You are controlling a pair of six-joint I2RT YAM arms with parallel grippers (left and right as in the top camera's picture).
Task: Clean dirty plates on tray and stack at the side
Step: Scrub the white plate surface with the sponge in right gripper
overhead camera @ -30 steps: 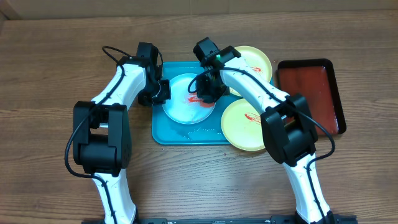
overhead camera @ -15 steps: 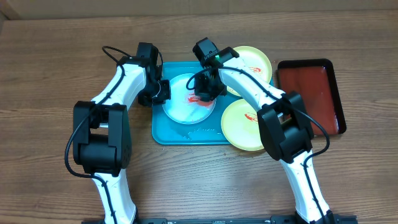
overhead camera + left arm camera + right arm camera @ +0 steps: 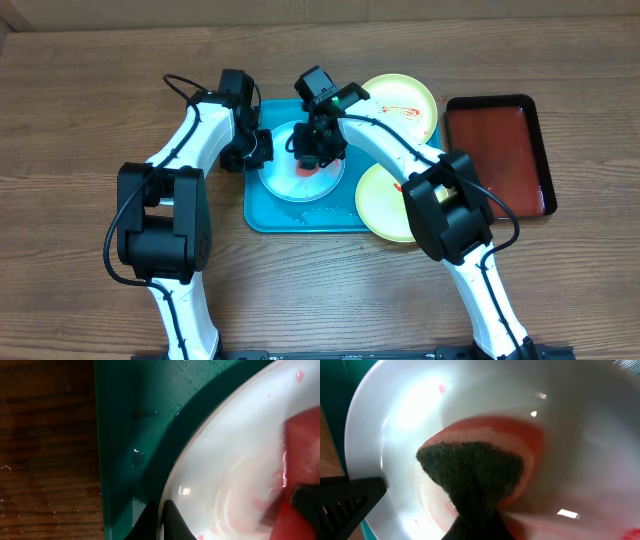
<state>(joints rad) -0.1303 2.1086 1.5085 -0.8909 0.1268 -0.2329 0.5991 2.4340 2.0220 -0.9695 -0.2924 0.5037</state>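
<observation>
Pressing on the pale plate [image 3: 284, 184], right gripper [image 3: 313, 155] clamps a sponge [image 3: 475, 467]; left gripper [image 3: 262, 152] pinches the rim.

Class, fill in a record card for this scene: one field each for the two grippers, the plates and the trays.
left gripper: shut on white plate rim
right gripper: shut on sponge, pressed on white plate
white plate: on blue tray, pink streaks
far yellow plate: red smear, at blue tray's far right corner
near yellow plate: overlaps blue tray's right edge
red tray: right of yellow plates
</observation>
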